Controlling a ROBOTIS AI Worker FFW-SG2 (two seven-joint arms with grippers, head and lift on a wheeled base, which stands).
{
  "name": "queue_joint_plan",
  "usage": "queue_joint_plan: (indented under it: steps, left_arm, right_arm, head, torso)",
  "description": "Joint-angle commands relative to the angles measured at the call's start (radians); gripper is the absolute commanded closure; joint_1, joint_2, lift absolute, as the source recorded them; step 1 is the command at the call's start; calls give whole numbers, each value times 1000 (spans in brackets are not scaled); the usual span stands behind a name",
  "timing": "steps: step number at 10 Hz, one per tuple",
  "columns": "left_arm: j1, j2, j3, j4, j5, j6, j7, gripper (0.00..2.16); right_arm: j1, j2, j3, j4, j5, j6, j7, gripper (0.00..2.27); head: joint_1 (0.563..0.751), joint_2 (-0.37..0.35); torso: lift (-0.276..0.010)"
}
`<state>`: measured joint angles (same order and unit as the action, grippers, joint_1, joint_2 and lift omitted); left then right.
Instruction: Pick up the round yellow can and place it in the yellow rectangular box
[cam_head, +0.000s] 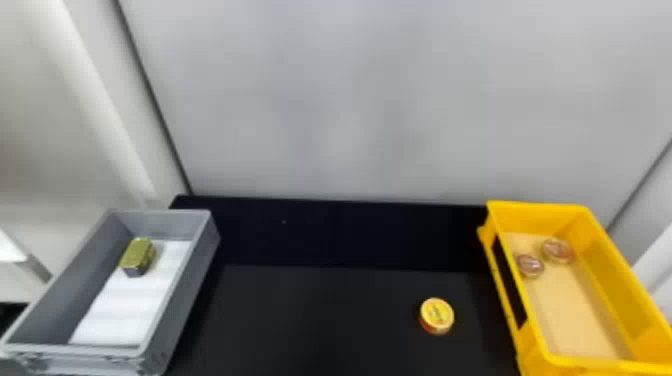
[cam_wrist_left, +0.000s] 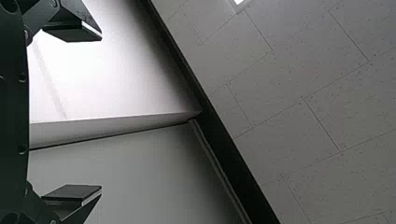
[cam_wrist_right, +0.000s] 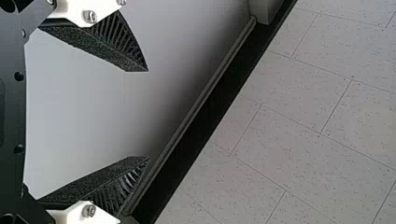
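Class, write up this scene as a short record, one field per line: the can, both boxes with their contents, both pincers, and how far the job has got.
Round yellow can: on the black table, between the boxes, nearer the yellow one
Yellow rectangular box: at right, holding two small reddish roundish items
Gray box: at left, holding a gold-topped block on a white sheet
Left pincer: open
Right pincer: open
Job: can not yet boxed

Left of the worktop's (cam_head: 300, 320) middle stands a crate (cam_head: 90, 356), with a block (cam_head: 137, 256) on the liner (cam_head: 120, 310) toward its far end. To the right is the box (cam_head: 537, 215), two small items (cam_head: 530, 266) inside (also toward the far end). Between them, nearer the box, the can (cam_head: 437, 315) sits on the worktop; a wall (cam_head: 350, 100) rises behind.
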<state>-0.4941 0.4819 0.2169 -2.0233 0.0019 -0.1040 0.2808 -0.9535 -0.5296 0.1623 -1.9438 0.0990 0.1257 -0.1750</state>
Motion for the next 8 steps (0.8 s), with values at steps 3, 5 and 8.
queue_joint_plan:
  steps: [3,5,8]
  left_arm:
    - [-1,2,-2,0,0,-2,0,127]
    - [-3,6,-8,0,0,0,0,127]
    - [-6,6,-13,0,0,6,0,127]
  right_arm:
    - [2,0,3,3,-24,29,-1,119]
    - [7,6,0,-18,-107,233,-3,119]
    - [21,65,-24,-17,-212,597,31,119]
  head:
    - [663,54]
    - [663,54]
    - [663,54]
  torso:
    - [-10]
    - [-10]
    - [-10]
